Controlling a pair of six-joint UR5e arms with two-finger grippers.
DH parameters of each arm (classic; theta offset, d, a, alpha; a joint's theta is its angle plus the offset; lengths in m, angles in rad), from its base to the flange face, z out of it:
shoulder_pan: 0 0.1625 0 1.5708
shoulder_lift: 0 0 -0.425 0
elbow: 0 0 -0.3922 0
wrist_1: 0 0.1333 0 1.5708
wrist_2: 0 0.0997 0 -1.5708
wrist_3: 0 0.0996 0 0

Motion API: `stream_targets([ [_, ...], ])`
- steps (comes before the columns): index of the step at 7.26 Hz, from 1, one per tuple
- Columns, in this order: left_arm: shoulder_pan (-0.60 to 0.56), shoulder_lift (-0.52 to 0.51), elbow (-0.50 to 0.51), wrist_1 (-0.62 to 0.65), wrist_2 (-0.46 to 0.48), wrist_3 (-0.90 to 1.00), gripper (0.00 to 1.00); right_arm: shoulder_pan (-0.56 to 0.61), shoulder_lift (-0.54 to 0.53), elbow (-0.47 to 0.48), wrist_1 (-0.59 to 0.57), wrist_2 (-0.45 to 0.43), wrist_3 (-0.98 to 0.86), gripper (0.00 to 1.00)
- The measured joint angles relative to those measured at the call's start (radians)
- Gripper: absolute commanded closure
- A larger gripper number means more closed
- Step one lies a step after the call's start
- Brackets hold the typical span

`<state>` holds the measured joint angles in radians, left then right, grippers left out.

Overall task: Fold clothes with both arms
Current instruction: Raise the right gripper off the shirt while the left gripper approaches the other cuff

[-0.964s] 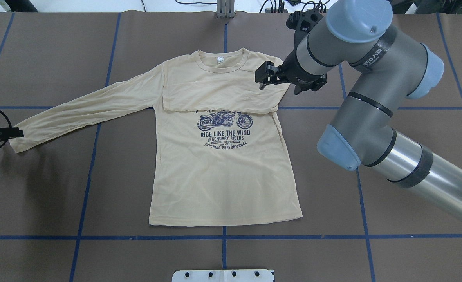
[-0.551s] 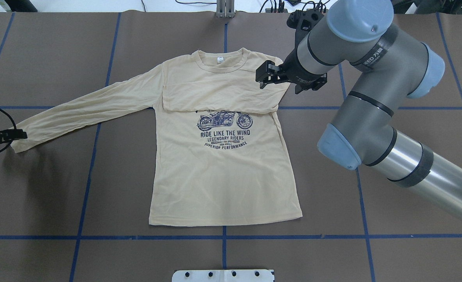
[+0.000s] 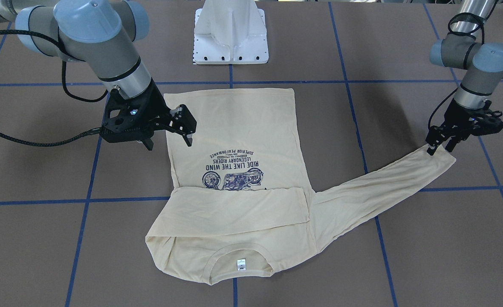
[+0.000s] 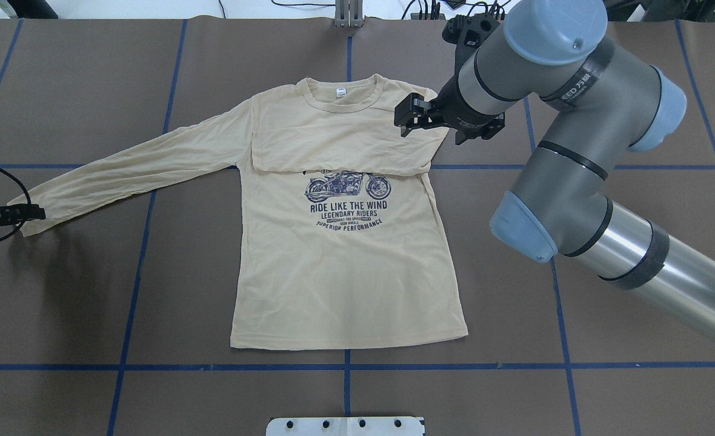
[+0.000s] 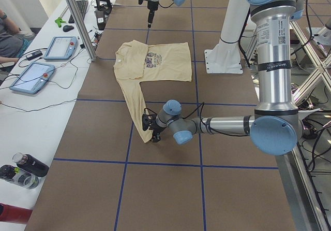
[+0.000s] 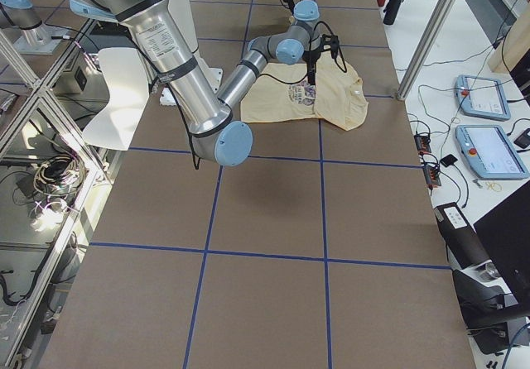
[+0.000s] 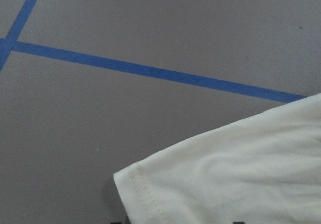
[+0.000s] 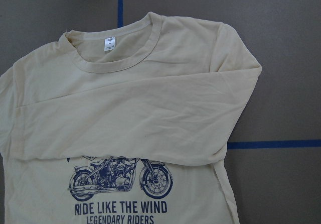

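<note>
The clothes are a cream long-sleeved T-shirt [image 4: 345, 278] lying flat, print up, collar far from me. Its right sleeve [image 4: 339, 148] is folded across the chest, above the motorcycle print [image 8: 120, 176]. The other sleeve [image 3: 375, 192] stretches out toward my left. My left gripper [image 3: 440, 149] is low at that sleeve's cuff [image 7: 200, 184], its fingers apart and astride the cuff edge. At the shirt's right shoulder my right gripper [image 4: 407, 116] hovers open, with nothing between its fingers. The right wrist view shows the collar, folded sleeve and print, but no fingers.
Blue tape lines [image 4: 345, 366] grid the brown table. The white pedestal base [image 3: 231, 38] stands behind the shirt's hem. A side bench with tablets [image 5: 57, 47] and bottles [image 5: 26, 166] runs along the far edge, where a person's arm [image 5: 8, 34] shows.
My left gripper has crept in over the sleeve's cuff, and the cuff end has shifted slightly. My right gripper has stayed where it was.
</note>
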<state>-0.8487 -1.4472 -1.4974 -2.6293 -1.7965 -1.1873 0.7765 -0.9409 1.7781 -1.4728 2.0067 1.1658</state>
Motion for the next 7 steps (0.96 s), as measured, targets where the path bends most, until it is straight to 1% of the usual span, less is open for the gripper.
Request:
stream_targets([
  [1, 0.0, 0.0, -0.002, 0.0, -0.001, 0.0, 1.0, 0.0, 0.0, 0.0, 0.0, 0.0, 0.0, 0.0],
  [5, -0.003, 0.003, -0.038, 0.002, -0.017, 0.0, 1.0, 0.001, -0.003, 0.001, 0.002, 0.0, 0.0, 0.0],
  [7, -0.009, 0.011, -0.102, 0.018, -0.089, -0.004, 1.0, 0.003, -0.006, 0.002, 0.003, 0.0, 0.0, 0.0],
])
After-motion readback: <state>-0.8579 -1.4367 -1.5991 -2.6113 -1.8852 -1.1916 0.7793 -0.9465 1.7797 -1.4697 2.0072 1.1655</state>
